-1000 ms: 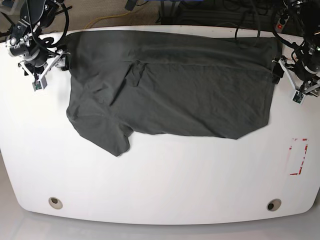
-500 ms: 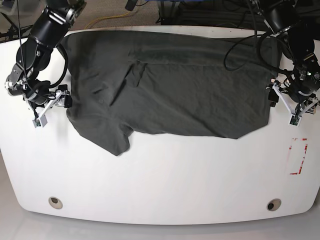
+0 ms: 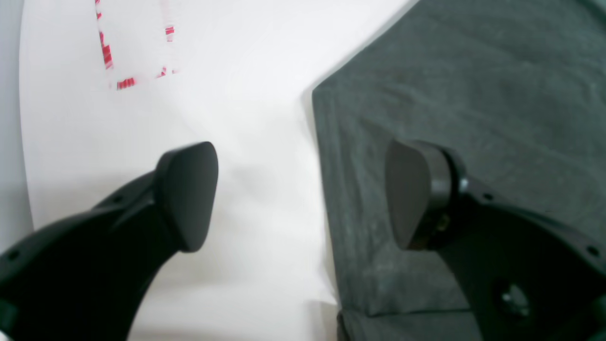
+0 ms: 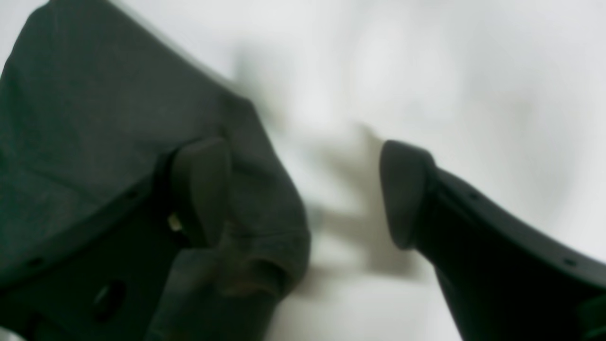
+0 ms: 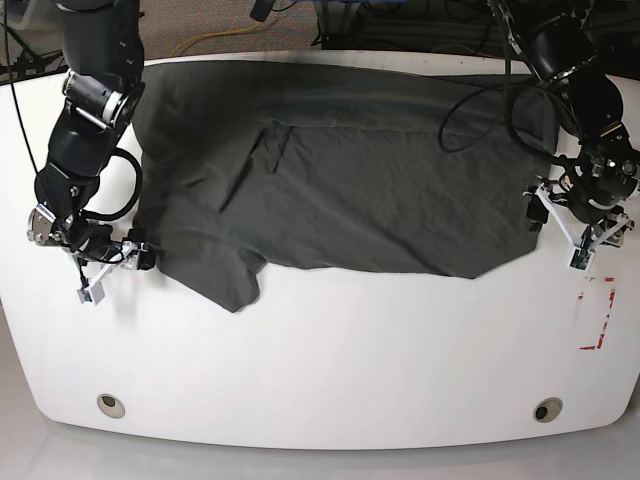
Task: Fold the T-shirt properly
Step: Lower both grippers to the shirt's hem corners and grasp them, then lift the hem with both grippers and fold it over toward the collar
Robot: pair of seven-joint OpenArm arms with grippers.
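Observation:
The dark charcoal T-shirt (image 5: 340, 170) lies spread flat across the far half of the white table (image 5: 320, 350), with one sleeve (image 5: 225, 275) pointing toward the front. My left gripper (image 5: 558, 237) is open at the shirt's front right corner. In the left wrist view the gripper (image 3: 303, 196) straddles the cloth edge (image 3: 326, 199), one finger over the shirt (image 3: 473, 94) and one over bare table. My right gripper (image 5: 116, 277) is open at the shirt's front left edge. In the right wrist view the gripper (image 4: 305, 192) has one finger over the shirt (image 4: 94, 118) and one over the table.
A red tape outline (image 5: 597, 313) marks the table near its right edge, also in the left wrist view as tape marks (image 3: 109, 52). Two round holes (image 5: 111, 405) (image 5: 547, 410) sit near the front corners. Cables hang behind the far edge.
Both arms have travelled from the shirt's far corners toward the front along its side edges. Both grippers stayed open. The shirt has not moved.

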